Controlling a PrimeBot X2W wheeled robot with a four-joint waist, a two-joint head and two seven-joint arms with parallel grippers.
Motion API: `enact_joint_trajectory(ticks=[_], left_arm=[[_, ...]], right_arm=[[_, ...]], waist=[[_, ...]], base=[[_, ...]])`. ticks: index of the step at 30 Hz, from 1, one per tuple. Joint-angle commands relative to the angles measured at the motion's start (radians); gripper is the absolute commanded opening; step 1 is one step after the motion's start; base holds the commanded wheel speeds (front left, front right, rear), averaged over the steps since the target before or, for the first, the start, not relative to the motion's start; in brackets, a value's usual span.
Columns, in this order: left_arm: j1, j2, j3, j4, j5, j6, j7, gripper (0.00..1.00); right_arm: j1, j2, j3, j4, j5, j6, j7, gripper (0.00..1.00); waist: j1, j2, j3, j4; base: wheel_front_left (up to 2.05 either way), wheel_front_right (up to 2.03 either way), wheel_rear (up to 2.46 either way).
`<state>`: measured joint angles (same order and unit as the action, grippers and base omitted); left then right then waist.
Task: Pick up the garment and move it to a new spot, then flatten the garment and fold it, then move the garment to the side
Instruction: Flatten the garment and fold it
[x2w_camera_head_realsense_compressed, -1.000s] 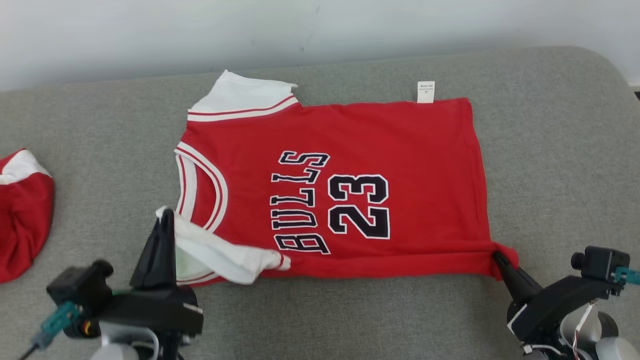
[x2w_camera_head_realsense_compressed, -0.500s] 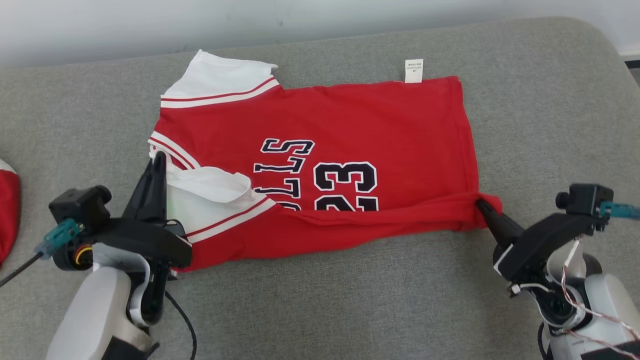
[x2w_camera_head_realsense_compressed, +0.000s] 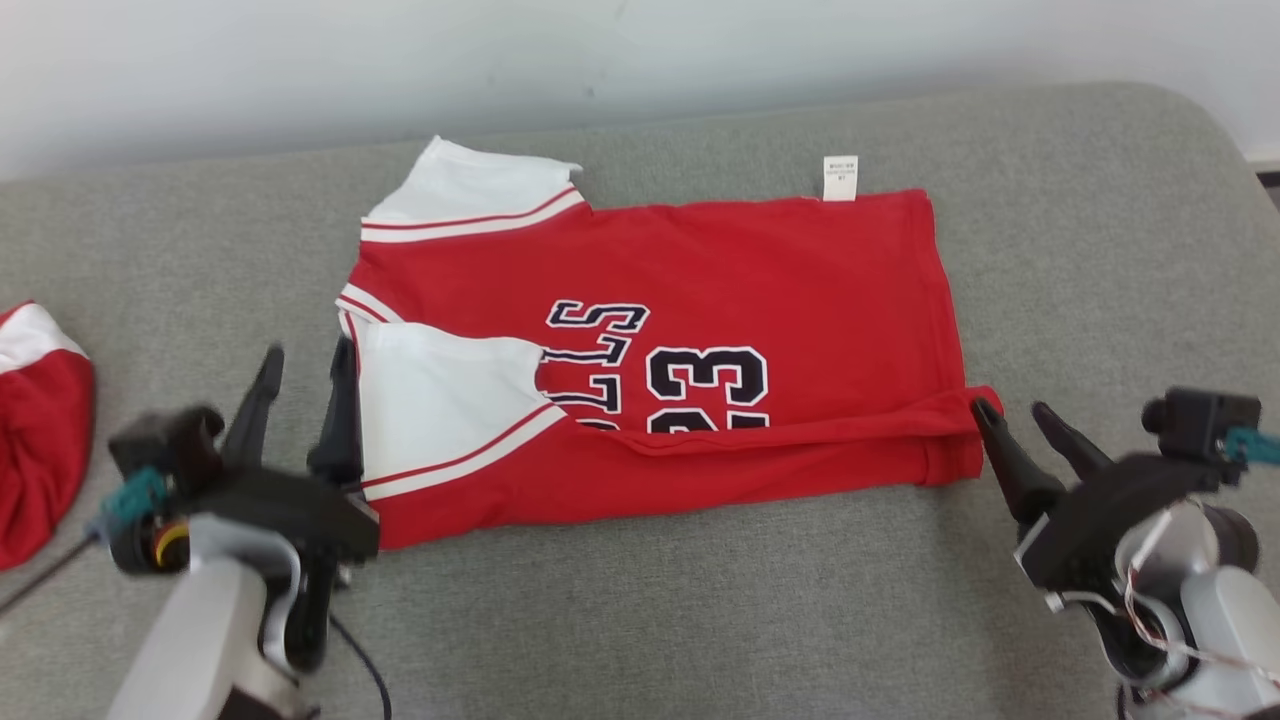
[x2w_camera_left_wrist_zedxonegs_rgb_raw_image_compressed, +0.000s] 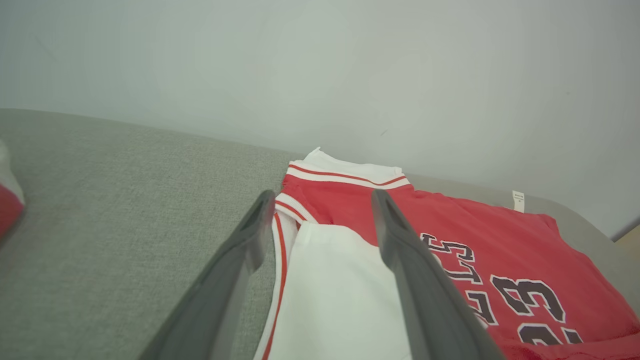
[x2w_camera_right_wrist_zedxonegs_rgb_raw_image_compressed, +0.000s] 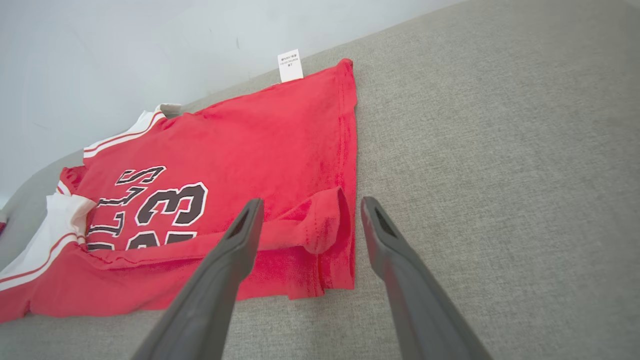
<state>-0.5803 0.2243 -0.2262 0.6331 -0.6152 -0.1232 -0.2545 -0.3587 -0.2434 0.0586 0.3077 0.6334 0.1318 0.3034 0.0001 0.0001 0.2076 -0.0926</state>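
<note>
Both of your tools stand spread and grip nothing. Your left tool (x2w_camera_head_realsense_compressed: 308, 350) is at the white sleeve (x2w_camera_head_realsense_compressed: 440, 400) end of the red garment (x2w_camera_head_realsense_compressed: 750, 270); your right tool (x2w_camera_head_realsense_compressed: 1010, 407) is just beside the hem corner at the other end. The garment lies on the grey upholstered surface (x2w_camera_head_realsense_compressed: 700, 620), its near long edge folded over onto the lower part of the printed number. Another red and white cloth (x2w_camera_head_realsense_compressed: 40, 430) lies well apart at your far left.
</note>
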Motion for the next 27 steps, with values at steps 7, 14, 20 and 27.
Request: enact_joint_trajectory(ticks=[7, 14, 20, 27], left_arm=[[0.196, -0.004, 0.037, -0.097, 0.046, 0.007, -0.010, 1.00], [0.342, -0.021, 0.038, -0.164, 0.122, 0.024, -0.011, 1.00], [0.339, -0.027, 0.018, -0.120, 0.170, 0.024, -0.011, 1.00], [0.280, -0.034, 0.025, -0.044, 0.180, 0.018, -0.011, 1.00]], right_arm=[[0.151, -0.058, 0.040, -0.046, -0.055, -0.002, -0.143, 1.00], [0.197, -0.053, 0.055, -0.008, -0.102, -0.002, -0.228, 1.00], [0.147, -0.048, 0.072, 0.069, -0.128, -0.002, -0.274, 1.00], [0.055, -0.027, 0.107, 0.193, -0.147, -0.002, -0.322, 1.00]], waist=[[-0.0001, -0.0001, -0.056, 0.028], [-0.0001, -0.0001, -0.059, 0.042], [-0.0001, -0.0001, -0.036, 0.046], [-0.0001, -0.0001, -0.002, 0.043]], base=[[0.00, 0.00, 0.00], [0.00, 0.00, 0.00], [0.00, 0.00, 0.00], [0.00, 0.00, 0.00]])
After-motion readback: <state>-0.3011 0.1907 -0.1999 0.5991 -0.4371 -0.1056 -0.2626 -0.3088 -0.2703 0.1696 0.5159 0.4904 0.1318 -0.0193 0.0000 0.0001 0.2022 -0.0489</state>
